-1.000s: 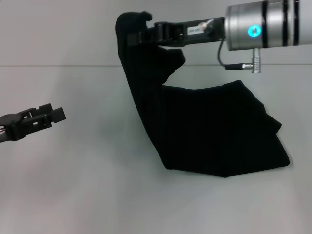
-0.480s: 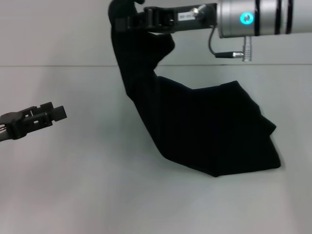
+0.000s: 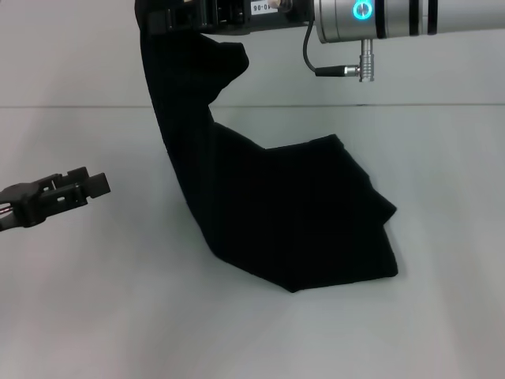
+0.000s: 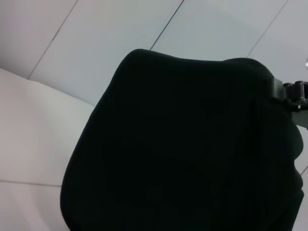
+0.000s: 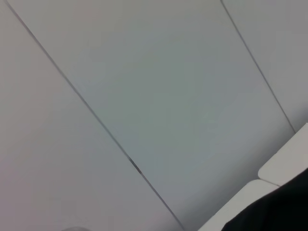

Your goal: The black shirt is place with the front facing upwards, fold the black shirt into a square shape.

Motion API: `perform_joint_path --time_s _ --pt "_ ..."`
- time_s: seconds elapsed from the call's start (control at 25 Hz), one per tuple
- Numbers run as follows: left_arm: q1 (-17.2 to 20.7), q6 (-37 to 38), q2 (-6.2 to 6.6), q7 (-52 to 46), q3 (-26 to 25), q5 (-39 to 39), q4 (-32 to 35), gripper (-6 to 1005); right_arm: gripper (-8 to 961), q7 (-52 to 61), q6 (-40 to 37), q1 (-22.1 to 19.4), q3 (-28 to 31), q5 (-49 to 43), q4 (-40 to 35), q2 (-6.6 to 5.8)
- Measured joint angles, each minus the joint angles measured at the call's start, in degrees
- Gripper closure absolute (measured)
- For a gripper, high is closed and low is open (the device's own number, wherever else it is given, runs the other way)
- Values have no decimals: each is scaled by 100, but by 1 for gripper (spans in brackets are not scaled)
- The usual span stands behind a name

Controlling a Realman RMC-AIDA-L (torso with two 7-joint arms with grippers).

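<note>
The black shirt (image 3: 276, 213) hangs from one gathered end, and its lower part lies bunched on the white table (image 3: 95, 316). No lettering or label shows on the shirt. My right gripper (image 3: 158, 17) is at the top of the head view, shut on the shirt's raised end, well above the table. My left gripper (image 3: 88, 185) is at the left, low over the table, open and empty, apart from the shirt. The shirt fills the left wrist view (image 4: 183, 154), with part of the right gripper (image 4: 291, 94) beside it. A dark corner of the cloth (image 5: 279, 211) shows in the right wrist view.
A seam in the table runs across the head view behind the shirt, with more white table beyond. Bare table surface lies left of and in front of the shirt.
My right gripper has moved left and up with the shirt's end in it. The shirt's lower part has slid left across the table. The left arm has not moved.
</note>
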Motion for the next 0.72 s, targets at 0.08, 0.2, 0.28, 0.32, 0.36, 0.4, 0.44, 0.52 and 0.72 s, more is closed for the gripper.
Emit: perform_joint_path --time_s 0.08,0.2,0.28,0.32,0.36,0.4,0.44,0.52,0.72 --pt "0 -6 -1 0 0 0 -6 90 854 -1 1 -64 3 2 15 1" --pt "0 -16 -10 0 18 -2 -13 90 854 -1 -14 -273 28 5 51 3" --pt "-9 -16 -16 0 27 -3 -20 90 853 -1 -35 -437 32 6 58 2" --pt "-21 -16 -17 0 28 -3 -26 90 853 -1 -44 -558 35 5 62 -2" --pt "-30 -16 -17 0 31 -3 -31 90 853 -2 -64 -653 41 6 64 -12" --pt "-39 -16 -18 0 32 -3 -35 91 853 -4 -91 -759 51 11 67 -22" --pt "-48 -16 -18 0 34 -2 -38 91 853 -7 -106 -851 60 28 69 -36" --pt "-59 -16 -21 0 39 -1 -42 91 853 -35 -138 -1074 71 104 71 -58" --pt "-83 -23 -40 0 51 3 -48 91 854 -196 -161 -1484 64 209 142 -77"
